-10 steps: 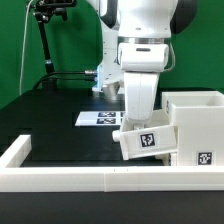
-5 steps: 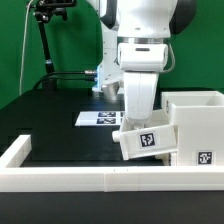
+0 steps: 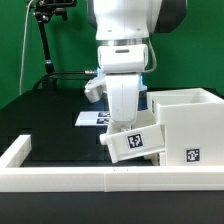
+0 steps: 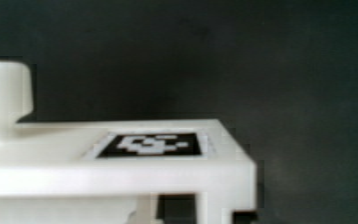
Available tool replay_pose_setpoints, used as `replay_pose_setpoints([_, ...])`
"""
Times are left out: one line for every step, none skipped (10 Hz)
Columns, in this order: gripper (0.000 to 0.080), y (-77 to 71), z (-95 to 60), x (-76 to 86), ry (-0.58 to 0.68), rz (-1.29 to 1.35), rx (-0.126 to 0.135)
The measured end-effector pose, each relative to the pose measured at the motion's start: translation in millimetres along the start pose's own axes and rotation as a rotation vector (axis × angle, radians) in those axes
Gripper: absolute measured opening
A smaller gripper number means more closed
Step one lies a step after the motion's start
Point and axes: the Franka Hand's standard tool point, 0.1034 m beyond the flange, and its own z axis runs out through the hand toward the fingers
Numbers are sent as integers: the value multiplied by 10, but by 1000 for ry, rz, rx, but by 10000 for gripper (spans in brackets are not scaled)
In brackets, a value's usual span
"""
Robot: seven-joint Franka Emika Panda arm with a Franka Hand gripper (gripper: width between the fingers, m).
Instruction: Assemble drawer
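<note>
The gripper (image 3: 124, 128) reaches down from the white arm and is shut on a small white tray (image 3: 134, 144), holding it tilted with its tag facing the camera. The tray rests against the tall white housing (image 3: 186, 126), which stands at the exterior view's right behind the border wall. The fingertips are hidden behind the tray. In the wrist view the tray's flat white face (image 4: 51, 165) with its tag (image 4: 155, 145) fills the lower part, and a white post (image 4: 2, 92) rises at one side. A second tray is out of view.
A low white border wall (image 3: 60, 180) runs along the front and up the exterior view's left. The marker board (image 3: 92, 118) lies on the black table behind the arm. A black stand (image 3: 45, 40) stands at the back left.
The arm, the held tray and the housing have all shifted toward the exterior view's left. The marker board has stayed put.
</note>
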Motion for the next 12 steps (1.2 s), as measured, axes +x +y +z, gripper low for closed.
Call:
replay_pose_setpoints([44,-1,5,-29,10,-12,0])
replay_pose_setpoints([44,1,6,-6,11,8,-5])
replay_pose_setpoints([44,-5,12,14,13,11,-10])
replay_pose_setpoints([44,-7,14,21,14,13,-19])
replay_pose_setpoints([44,-15,16,47,13,26,-23])
replay_pose_setpoints([44,-18,15,70,9,25,-23])
replay_pose_setpoints([44,-20,18,34,8,32,-22])
replay_pose_setpoints([44,-22,18,61,3,52,-22])
replay_pose_setpoints([44,-29,18,175,-24,70,-21])
replay_pose_setpoints([44,-37,4,246,-63,74,-21])
replay_pose_setpoints([44,-34,-6,266,-89,74,-26])
replay_pose_setpoints([44,-29,-8,266,-103,74,-26])
